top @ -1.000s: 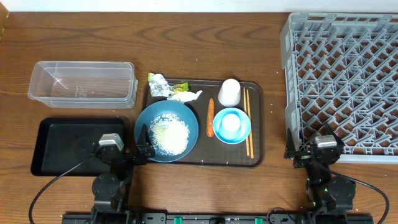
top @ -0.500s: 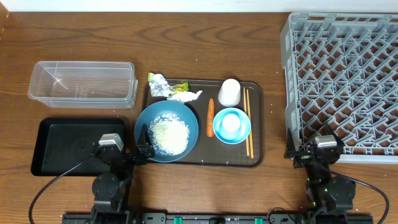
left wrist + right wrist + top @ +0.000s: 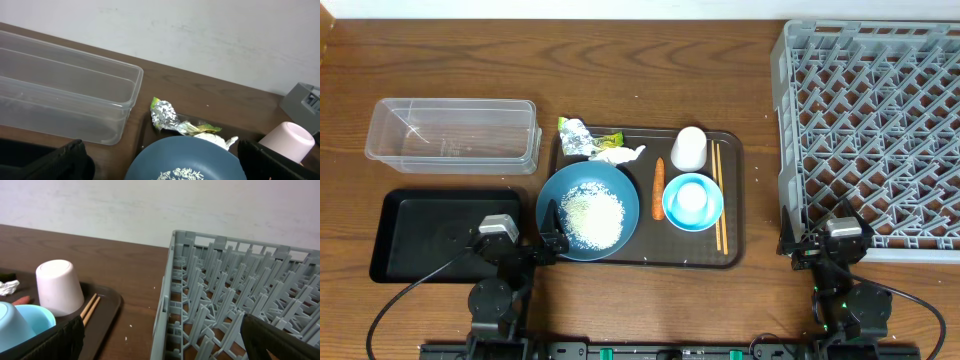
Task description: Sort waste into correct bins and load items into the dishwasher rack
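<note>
From overhead we see the carrot and chopsticks; our left wrist view shows neither. Left fingers and right fingers spread wide, empty.

The left arm and the right arm are matte black, each topped by a small grey box. Thin black cables curve out from them. The tapered fingers are black too.
</note>
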Motion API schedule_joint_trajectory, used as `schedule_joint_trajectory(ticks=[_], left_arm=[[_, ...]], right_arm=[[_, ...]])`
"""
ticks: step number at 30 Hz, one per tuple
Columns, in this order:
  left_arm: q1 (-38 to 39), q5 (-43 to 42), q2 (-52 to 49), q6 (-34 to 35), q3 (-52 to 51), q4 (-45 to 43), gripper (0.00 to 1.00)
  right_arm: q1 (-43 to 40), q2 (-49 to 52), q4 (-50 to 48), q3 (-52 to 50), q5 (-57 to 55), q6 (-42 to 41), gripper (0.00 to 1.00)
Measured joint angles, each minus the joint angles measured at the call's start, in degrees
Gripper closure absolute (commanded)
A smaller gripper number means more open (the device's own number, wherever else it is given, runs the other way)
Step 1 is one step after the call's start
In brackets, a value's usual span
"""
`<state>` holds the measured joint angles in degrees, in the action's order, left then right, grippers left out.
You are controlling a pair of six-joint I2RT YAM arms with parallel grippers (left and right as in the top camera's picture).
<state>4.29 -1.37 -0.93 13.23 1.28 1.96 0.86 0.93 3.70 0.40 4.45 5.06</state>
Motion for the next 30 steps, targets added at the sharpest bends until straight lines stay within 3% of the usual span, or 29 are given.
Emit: schedule_joint_trajectory(ticks=[30], left_arm=[[0.0, -1.2, 0.0, 1.7, 0.0, 0.0, 0.01]], right_arm=[[0.0, 0.0, 0.0, 0.0, 0.0, 0.0, 0.01]])
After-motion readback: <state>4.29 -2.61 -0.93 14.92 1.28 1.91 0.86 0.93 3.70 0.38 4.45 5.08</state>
